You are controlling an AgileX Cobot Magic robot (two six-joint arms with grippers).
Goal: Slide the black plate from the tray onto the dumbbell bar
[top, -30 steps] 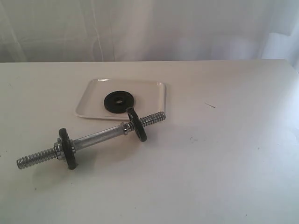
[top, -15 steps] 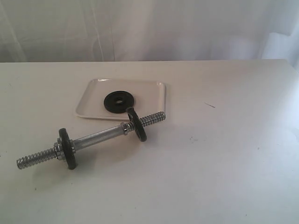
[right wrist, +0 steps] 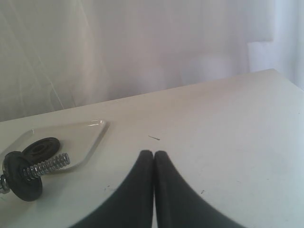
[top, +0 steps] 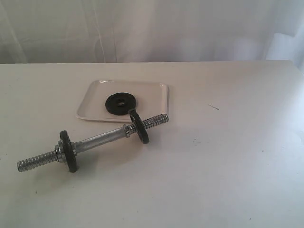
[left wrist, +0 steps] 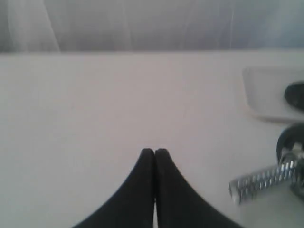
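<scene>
Both pincers hang pressed shut and empty over the pale tabletop (top: 228, 156), the left pincer (left wrist: 154, 153) and the right pincer (right wrist: 153, 154) each with its dark fingertips touching and nothing between them. The black plate (top: 120, 103) lies flat, hole upward, in the cream tray (top: 95, 102), well ahead of the right pincer and off toward the other arm's side. Neither pincer is near it. The dumbbell bar (top: 99, 140) rests on the tabletop just in front of the tray, propped on its two small black discs so that both threaded ends stand clear of the surface. One end points out beside the left pincer, the other reaches to the tray's near rim. That raised, bare thread by the tray looks the likely place for the plate to slide on. The work appears not yet begun: a pincer would first have to open and take the plate by its edge.
</scene>
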